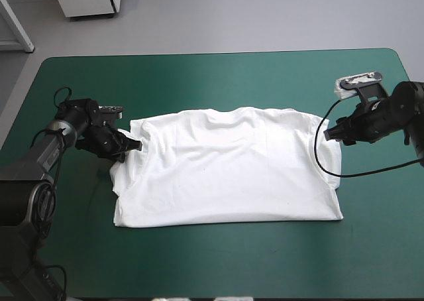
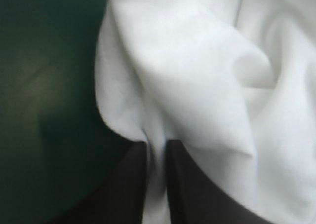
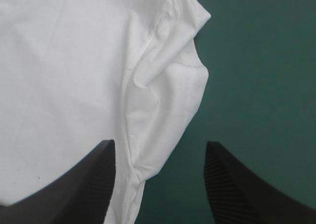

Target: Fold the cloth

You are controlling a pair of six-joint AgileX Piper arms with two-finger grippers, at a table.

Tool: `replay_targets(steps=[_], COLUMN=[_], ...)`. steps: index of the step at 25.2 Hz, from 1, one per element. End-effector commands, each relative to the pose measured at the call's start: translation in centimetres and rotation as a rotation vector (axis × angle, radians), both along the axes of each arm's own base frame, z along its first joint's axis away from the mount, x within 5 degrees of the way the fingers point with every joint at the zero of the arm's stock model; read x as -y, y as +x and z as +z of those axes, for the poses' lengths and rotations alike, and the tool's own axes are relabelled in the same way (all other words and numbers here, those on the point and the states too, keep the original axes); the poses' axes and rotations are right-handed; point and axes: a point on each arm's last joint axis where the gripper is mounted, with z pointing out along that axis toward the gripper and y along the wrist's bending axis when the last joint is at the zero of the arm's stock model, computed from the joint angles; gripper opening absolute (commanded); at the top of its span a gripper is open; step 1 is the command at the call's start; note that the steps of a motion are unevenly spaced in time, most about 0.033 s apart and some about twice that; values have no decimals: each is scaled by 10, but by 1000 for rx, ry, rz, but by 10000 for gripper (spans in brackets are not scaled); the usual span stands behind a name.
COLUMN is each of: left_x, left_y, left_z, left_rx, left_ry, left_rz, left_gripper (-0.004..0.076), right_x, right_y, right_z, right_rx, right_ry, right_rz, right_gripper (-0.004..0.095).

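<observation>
White T-shirt [image 1: 228, 165] is spread mostly flat mid-table, near hem straight, left edge bunched up where it is pinched. Left gripper [image 1: 132, 144] is clamped on that edge, with only a thin strip of cloth seen between its black fingers [image 2: 197, 194] and folds piled just ahead of them. Right gripper [image 1: 329, 134] is held with fingers wide apart at the shirt's right edge, which is seen between them, and bare teal-green cover [image 1: 199, 75] is seen beyond the shirt to the far edge.
</observation>
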Motion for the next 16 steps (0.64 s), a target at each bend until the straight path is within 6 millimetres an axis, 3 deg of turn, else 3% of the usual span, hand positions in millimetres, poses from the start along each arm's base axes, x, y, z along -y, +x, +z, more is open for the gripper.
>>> replay_targets(steps=[1,6,10,16], left_x=[2,3,16,57], left_y=[-1,-17,-29,-33], left_z=[10,44,69,68], left_rx=[23,75,134,141], left_ry=[-15,-20,-31,-78], left_rz=[12,3,-35,-134], left_gripper=[-9,-9,-9,-9], right_x=[0,-1,0,0], right_y=[-4,-5,-5,-5], right_z=[19,19,19,18], right_rx=[87,78,78,74], right_ry=[2,2,0,2], right_rz=[-2,0,-1,-3], right_gripper=[511,511,511,509])
